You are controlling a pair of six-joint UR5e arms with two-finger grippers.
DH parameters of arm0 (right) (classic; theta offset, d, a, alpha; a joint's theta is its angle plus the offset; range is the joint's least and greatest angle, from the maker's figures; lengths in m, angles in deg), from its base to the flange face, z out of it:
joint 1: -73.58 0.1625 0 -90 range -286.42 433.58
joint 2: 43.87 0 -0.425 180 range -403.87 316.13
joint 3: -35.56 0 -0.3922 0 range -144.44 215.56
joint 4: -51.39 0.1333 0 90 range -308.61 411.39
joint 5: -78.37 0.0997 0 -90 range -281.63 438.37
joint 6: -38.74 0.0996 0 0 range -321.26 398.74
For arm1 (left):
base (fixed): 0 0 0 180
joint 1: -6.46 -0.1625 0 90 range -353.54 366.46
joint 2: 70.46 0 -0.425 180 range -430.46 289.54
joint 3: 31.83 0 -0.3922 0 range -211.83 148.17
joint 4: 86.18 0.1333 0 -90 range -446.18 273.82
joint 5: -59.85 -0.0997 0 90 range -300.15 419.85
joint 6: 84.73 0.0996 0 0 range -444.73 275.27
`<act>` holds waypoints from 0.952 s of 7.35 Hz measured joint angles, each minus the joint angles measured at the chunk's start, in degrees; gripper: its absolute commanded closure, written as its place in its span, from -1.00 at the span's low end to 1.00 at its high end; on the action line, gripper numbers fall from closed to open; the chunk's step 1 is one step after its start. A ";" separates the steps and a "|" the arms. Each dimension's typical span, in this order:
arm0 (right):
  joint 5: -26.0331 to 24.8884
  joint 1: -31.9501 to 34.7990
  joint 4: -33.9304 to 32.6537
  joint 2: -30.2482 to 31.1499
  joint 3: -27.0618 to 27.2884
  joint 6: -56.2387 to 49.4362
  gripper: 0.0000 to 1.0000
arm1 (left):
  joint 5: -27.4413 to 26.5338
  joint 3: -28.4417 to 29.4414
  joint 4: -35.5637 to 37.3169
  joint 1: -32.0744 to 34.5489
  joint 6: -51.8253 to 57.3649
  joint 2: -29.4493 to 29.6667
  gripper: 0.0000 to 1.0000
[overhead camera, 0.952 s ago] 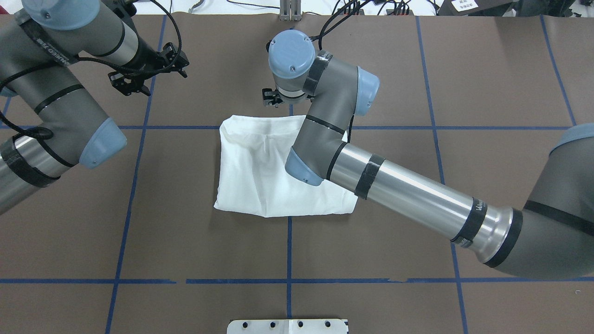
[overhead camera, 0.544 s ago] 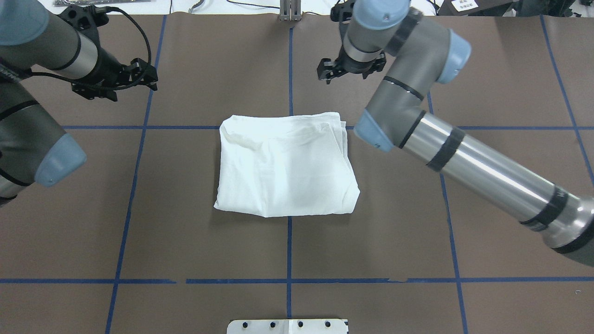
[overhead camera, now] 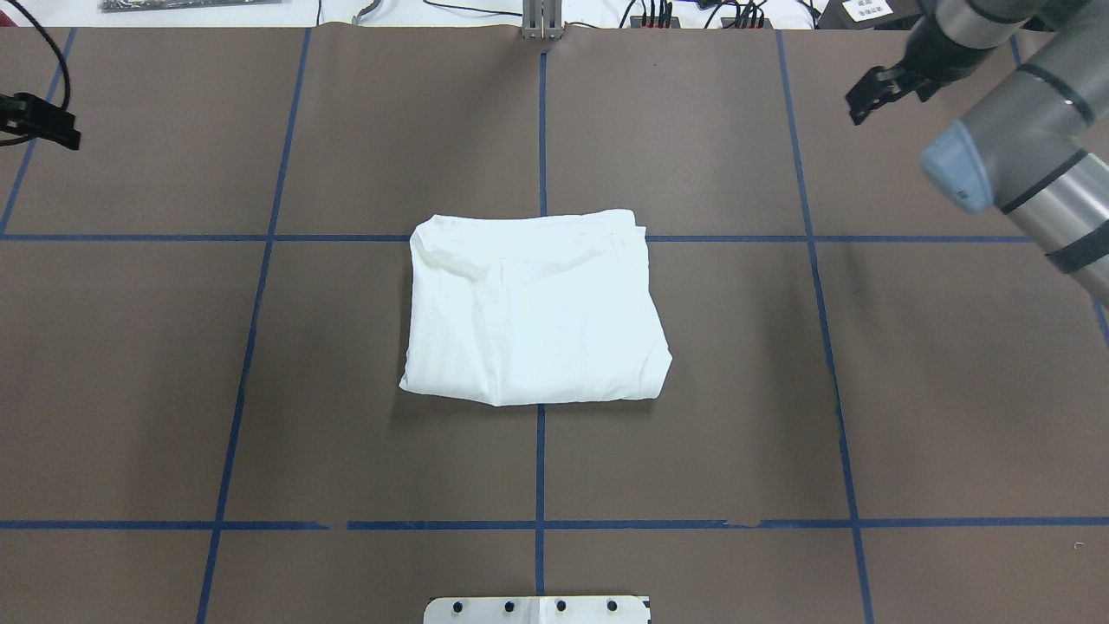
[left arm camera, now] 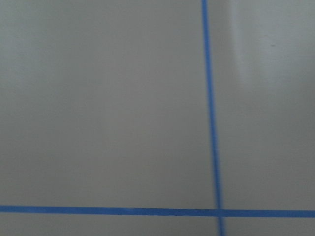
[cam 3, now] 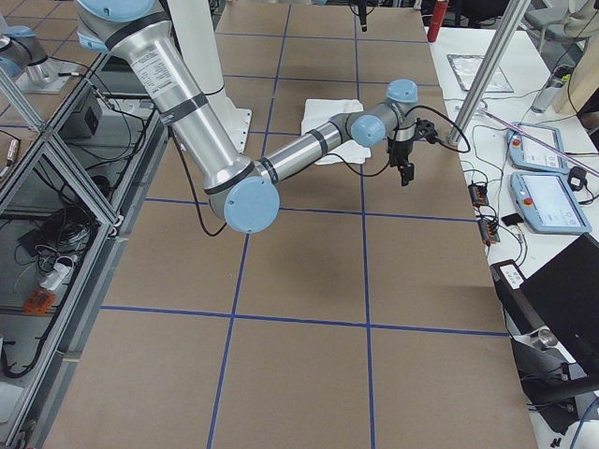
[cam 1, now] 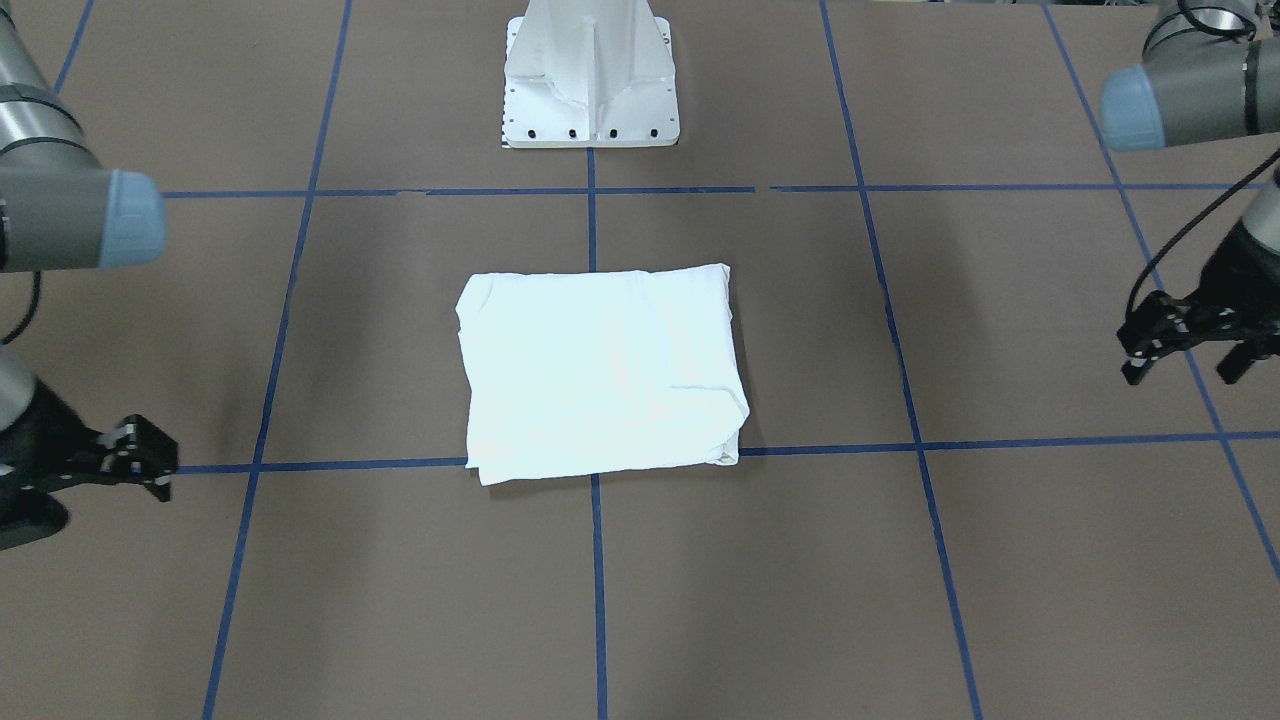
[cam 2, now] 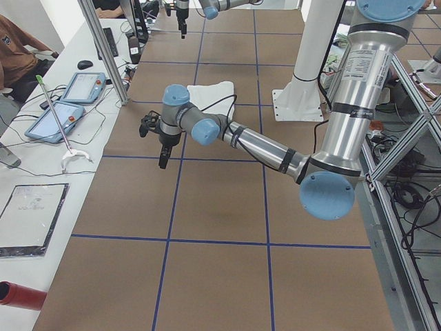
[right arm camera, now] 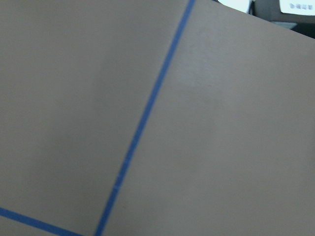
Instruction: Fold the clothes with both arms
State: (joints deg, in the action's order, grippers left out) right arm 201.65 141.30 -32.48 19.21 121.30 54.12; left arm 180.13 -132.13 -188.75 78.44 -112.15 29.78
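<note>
- Brown worktop (overhead camera: 346, 433), matte, marked into big squares by blue tape lines (overhead camera: 539, 468).
- White shirt (overhead camera: 533, 312) lies flat at the worktop's middle, folded into a rough rectangle. No print shows.
- The shirt's far edge sits along a cross tape line, and the centre tape line runs under it. Its layered fold edges show at the far right corner.
- My left tool (cam 1: 1178, 375) hangs above the worktop, out at my left side and well apart from the shirt. Its fingers are spread and hold nothing.
- My right tool (cam 1: 160, 470) is out at my right side, also well apart from the shirt. Its fingers look parted with nothing between them.
- Both wrist cameras show mostly blurred brown surface and tape lines.
- Brown surface shows on every side of the shirt, with wide stretches between it and each tool.
- My white base (cam 1: 590, 80) is at the near edge, in line with the shirt.
- On the far side there is a white side bench (cam 2: 41, 172) with two tablets (cam 2: 69, 103), a mouse and a red cylinder (cam 2: 17, 293).
- A seated person (cam 2: 17, 52) is at the bench's end.
- Metal frame (cam 3: 56, 168) and loose cables sit behind my base. An upright pole (cam 2: 103, 48) stands at the worktop's far edge.
</note>
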 measured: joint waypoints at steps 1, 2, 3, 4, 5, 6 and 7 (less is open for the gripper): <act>3.76 5.24 -0.36 3.77 -0.21 -7.79 -1.00 | 1.22 0.49 0.04 4.11 8.36 -2.50 -1.00; 6.74 10.26 -1.63 7.11 -0.46 -15.61 -1.00 | 2.02 0.75 0.23 8.11 16.17 -4.94 -1.00; 8.48 14.56 -3.99 10.26 -0.30 -22.19 -1.00 | 2.56 0.96 0.51 12.22 22.00 -7.19 -1.00; 9.62 17.59 -5.83 13.87 -0.05 -26.48 -1.00 | 3.66 0.98 0.49 15.56 24.56 -9.75 -1.00; 10.83 19.43 -5.83 17.59 0.13 -28.25 -1.00 | 4.94 0.94 -0.11 17.15 24.00 -11.90 -1.00; 11.73 20.60 -4.01 20.05 0.10 -28.88 -1.00 | 5.60 1.15 -1.81 17.77 21.96 -12.90 -1.00; 12.06 21.88 -1.72 21.82 0.09 -29.26 -1.00 | 5.71 1.46 -4.05 17.97 20.53 -13.42 -1.00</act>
State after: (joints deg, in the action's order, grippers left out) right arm 213.71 163.19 -34.20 41.02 121.40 24.85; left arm 185.84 -130.67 -192.80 96.41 -91.62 16.36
